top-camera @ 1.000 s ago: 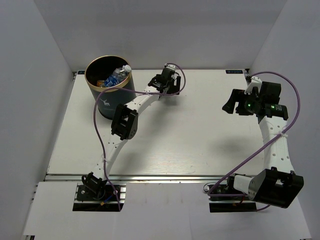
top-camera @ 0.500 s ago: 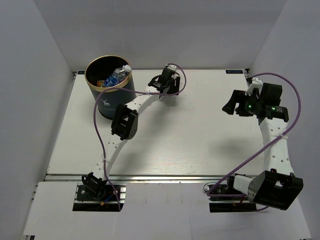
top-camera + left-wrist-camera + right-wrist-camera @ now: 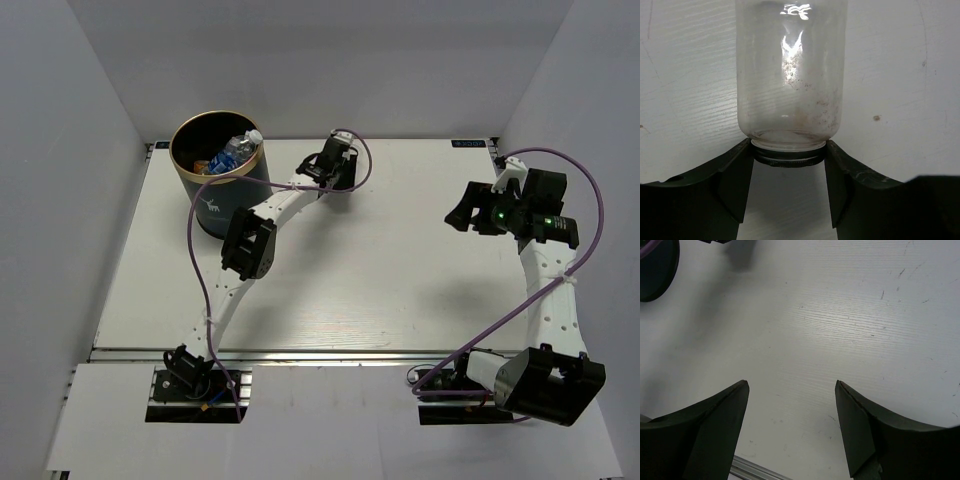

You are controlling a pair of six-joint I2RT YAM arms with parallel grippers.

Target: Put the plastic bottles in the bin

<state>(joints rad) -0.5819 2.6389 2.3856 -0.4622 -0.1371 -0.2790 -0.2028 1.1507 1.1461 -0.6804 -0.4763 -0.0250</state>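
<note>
Bottles (image 3: 228,156) lie in dark blue bin (image 3: 222,212); clear bottle (image 3: 791,75) outside

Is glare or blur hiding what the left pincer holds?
Left wrist: glare streaks on the clear bottle, but its outline reads clearly in the left pincer. Right wrist: sharp, right pincer fingers nearly black. Top external: even light, soft arm shadows on the table.

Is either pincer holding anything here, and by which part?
The left pincer grips the plain clear bottle by the narrow ringed end nearest the wrist. The right pincer is open and holds nothing.
</note>
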